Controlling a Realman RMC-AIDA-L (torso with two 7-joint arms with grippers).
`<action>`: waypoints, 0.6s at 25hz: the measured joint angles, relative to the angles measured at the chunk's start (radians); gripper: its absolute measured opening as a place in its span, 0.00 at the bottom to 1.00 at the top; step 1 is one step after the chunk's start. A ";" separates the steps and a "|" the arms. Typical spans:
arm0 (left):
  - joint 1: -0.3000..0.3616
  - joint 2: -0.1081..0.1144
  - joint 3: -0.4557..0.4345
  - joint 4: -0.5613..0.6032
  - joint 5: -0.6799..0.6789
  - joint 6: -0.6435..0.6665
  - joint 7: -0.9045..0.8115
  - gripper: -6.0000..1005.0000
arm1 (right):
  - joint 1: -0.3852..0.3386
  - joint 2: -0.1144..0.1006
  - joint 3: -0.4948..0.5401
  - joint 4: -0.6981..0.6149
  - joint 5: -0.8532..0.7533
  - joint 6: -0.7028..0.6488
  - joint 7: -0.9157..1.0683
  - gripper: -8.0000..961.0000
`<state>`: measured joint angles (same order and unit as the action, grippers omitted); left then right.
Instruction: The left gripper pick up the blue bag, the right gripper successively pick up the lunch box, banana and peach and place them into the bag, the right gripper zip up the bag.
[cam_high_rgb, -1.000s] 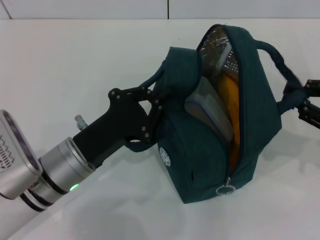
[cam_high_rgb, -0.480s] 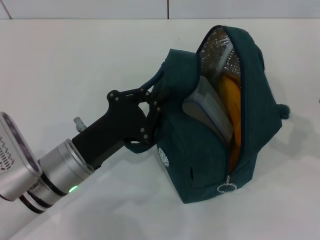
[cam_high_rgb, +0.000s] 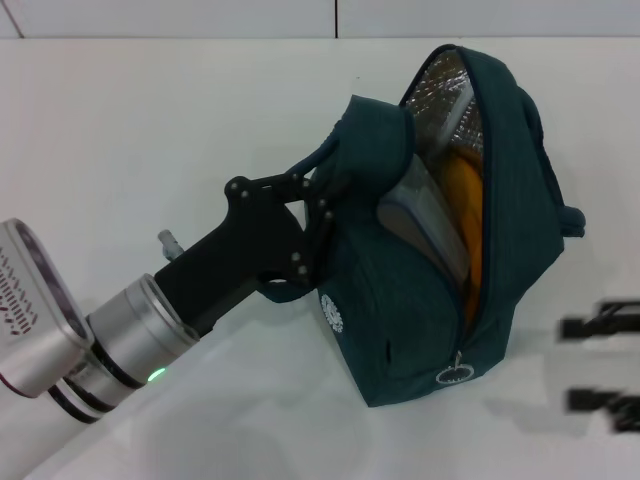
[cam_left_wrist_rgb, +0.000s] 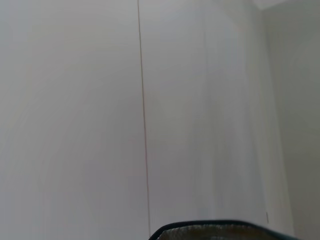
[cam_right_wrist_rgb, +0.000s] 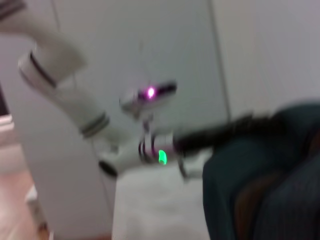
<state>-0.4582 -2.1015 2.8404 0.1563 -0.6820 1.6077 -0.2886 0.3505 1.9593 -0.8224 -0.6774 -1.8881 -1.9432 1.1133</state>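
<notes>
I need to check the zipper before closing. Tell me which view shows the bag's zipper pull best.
The head view. The round zipper pull hangs at the bottom of the blue bag's open slit, plainly visible. The left wrist view shows only a sliver of the bag's rim, and the right wrist view shows blurred bag fabric; neither shows the pull.

You see a dark teal bag (cam_high_rgb: 440, 290) with silver quilted lining, yellow-orange banana (cam_high_rgb: 468, 215) inside, on a white table (cam_high_rgb: 150, 120).

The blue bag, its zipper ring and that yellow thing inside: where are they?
blue bag (cam_high_rgb: 510, 215), head view, on its right side panel.
zipper ring (cam_high_rgb: 453, 377), head view, on the metal pull ring at the opening's lower end.
banana (cam_high_rgb: 462, 205), head view, on the yellow skin showing in the opening.
</notes>
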 joint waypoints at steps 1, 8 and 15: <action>-0.001 0.000 0.000 0.004 0.000 -0.003 0.000 0.18 | 0.015 0.017 -0.001 0.007 -0.051 0.032 0.001 0.63; -0.003 0.000 0.001 0.009 0.000 -0.007 0.001 0.18 | 0.123 0.057 -0.072 0.157 -0.133 0.225 0.006 0.63; -0.007 0.000 0.001 0.013 0.000 -0.015 0.001 0.18 | 0.168 0.064 -0.111 0.209 -0.112 0.271 0.004 0.63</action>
<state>-0.4647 -2.1015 2.8409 0.1690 -0.6822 1.5930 -0.2871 0.5186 2.0237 -0.9329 -0.4680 -2.0004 -1.6726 1.1175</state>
